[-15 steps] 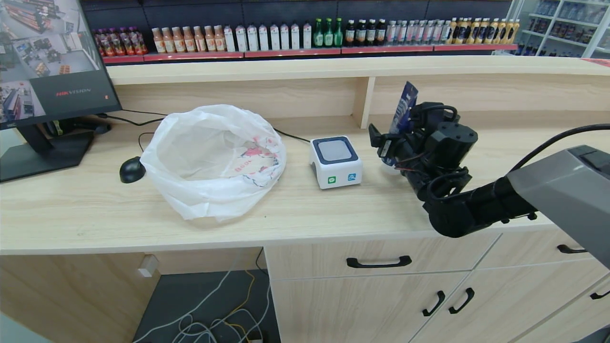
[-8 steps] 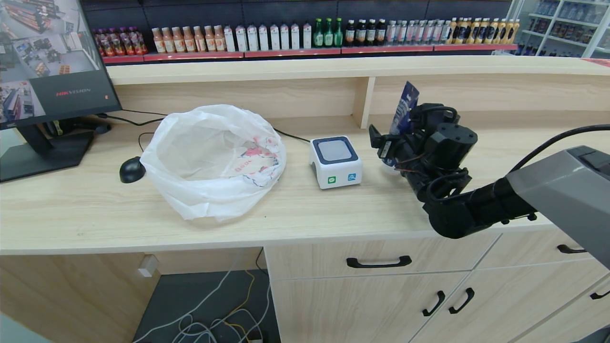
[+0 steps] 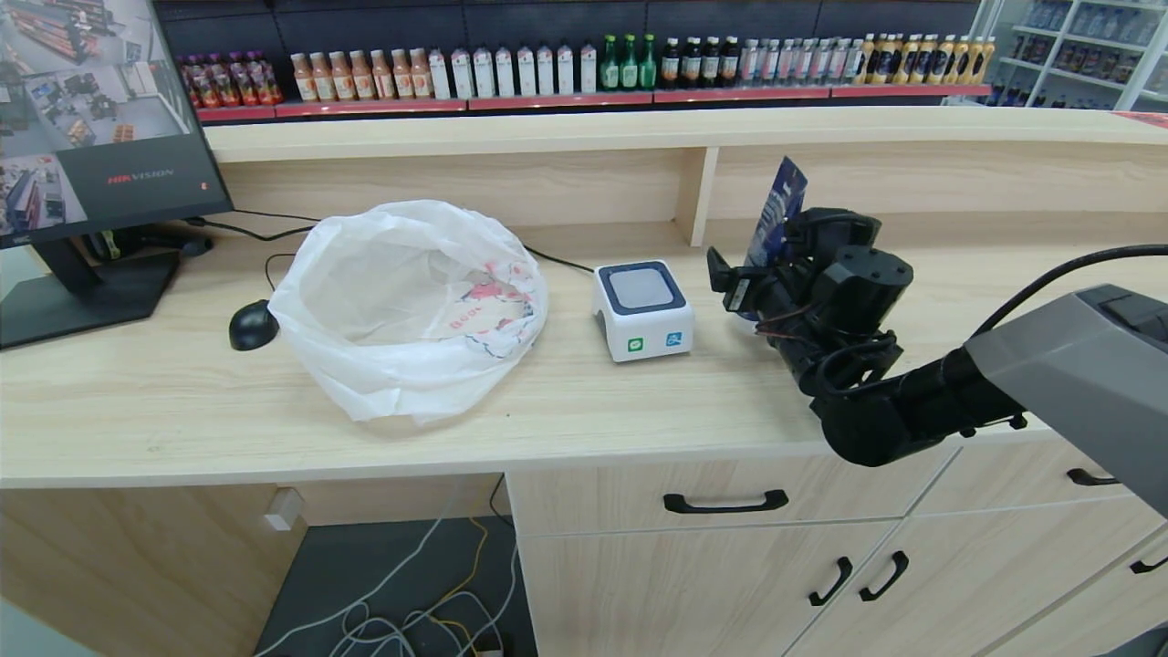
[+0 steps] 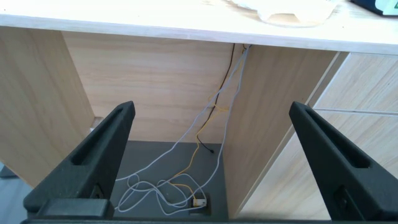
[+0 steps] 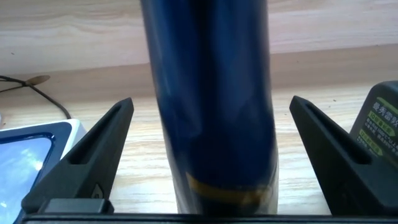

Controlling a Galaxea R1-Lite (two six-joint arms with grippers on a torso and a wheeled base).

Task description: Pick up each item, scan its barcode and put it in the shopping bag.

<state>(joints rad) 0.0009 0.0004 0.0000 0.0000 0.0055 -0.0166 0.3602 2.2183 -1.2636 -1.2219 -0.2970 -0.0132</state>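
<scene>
Your blue tube (image 3: 777, 205) stands upright right of centre in the head view. It rises out of the right gripper (image 3: 750, 269), just to the right of the scanner (image 3: 641, 310) and clear of it. In the right wrist view the tube runs down the middle of the frame with a strip of counter (image 3: 593, 401) showing on either side. From that you cannot tell whether the jaws are pinching it or only bracketing it.

The left gripper (image 4: 211, 106) hangs in front of the counter edge with its jaws spread wide and nothing between them, facing the cables (image 4: 186, 180) on the floor.

The shopping bag (image 3: 401, 383) sits left of centre, left of the scanner, with its mouth open upward.

Treat the tube as light, thick and fairly firm. Its surface looks glossy, so expect it to be slippery, and the tall part above the grip should hold its shape when you swing it. A hold low down, near the cap where the material is likely stiffest, should keep it steady. Squeeze only enough to stop it sliding, since the contents could squeeze out.

To scan, you will likely need to tip one face down toward the scanner's top window. You cannot see from here which face carries the barcode.

A dark labelled item (image 5: 380, 127) shows at the right edge of the right wrist view, too cropped to identify.
</scene>
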